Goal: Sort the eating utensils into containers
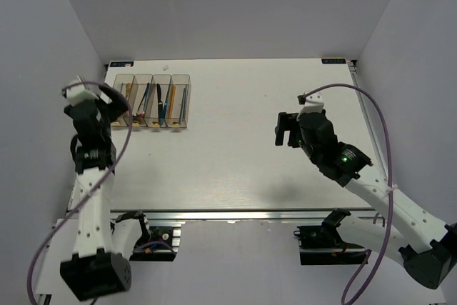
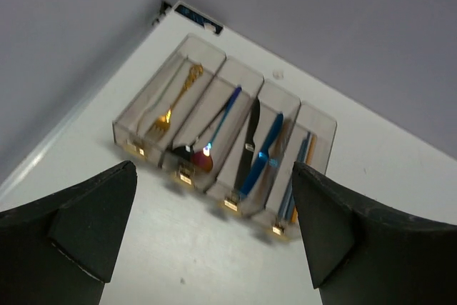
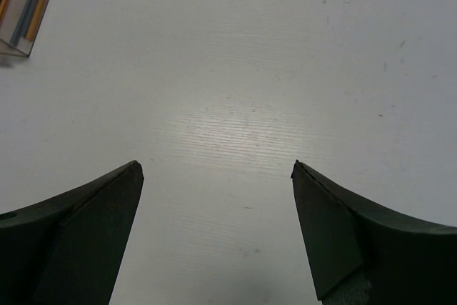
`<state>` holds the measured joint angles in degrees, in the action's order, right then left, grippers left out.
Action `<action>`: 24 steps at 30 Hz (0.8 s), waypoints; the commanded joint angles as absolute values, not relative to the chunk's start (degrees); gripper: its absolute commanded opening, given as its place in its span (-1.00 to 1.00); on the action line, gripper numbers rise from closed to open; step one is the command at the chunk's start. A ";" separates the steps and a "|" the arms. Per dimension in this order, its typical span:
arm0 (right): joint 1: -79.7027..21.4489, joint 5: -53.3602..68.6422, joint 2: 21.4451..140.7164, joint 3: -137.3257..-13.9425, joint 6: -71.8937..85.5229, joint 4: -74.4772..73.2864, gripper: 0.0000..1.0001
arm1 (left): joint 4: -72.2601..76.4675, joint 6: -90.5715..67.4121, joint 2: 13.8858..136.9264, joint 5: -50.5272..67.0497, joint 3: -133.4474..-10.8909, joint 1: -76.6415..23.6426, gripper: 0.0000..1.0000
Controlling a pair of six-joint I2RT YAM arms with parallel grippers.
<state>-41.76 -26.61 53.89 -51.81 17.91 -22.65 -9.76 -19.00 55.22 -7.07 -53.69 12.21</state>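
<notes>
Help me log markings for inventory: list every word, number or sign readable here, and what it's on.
No text reads clearly.
Dark label strip at far left corner of the table: blurred, unreadable.
Matching strip at the far right corner: too small.
Gold marks on ends of the containers: no lettering discernible.

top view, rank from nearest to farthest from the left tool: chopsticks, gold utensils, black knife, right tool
1. gold utensils, in the leftmost bin, right beside the left tool
2. black knife, in the third bin from the left
3. chopsticks, in the rightmost bin
4. right tool, far off on the right side
</notes>
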 commanded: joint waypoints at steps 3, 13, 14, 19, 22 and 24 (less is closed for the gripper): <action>-41.92 -33.93 49.40 -53.09 18.46 -28.82 0.79 | -17.74 -20.92 43.52 -5.28 -41.50 6.51 0.96; -41.92 -28.30 44.38 -43.60 21.27 -25.49 0.79 | -24.00 -20.73 29.88 -22.74 -34.81 -4.74 0.96; -41.92 -28.56 44.30 -43.07 21.62 -25.66 0.79 | -24.08 -21.70 30.40 -24.24 -34.54 -5.44 0.96; -41.92 -28.83 43.86 -42.63 22.41 -25.58 0.79 | -25.66 -23.90 33.66 -28.02 -35.59 -6.59 0.96; -41.92 -28.65 43.33 -42.80 22.67 -25.49 0.79 | -26.54 -25.40 33.14 -30.22 -35.95 -6.59 0.96; -41.92 -28.48 43.15 -42.72 22.68 -25.14 0.79 | -26.89 -29.15 32.44 -32.51 -36.12 -6.59 0.96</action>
<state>-41.76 -28.36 44.16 -42.17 21.74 -27.07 -25.85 -24.36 33.87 -27.07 -35.18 -6.39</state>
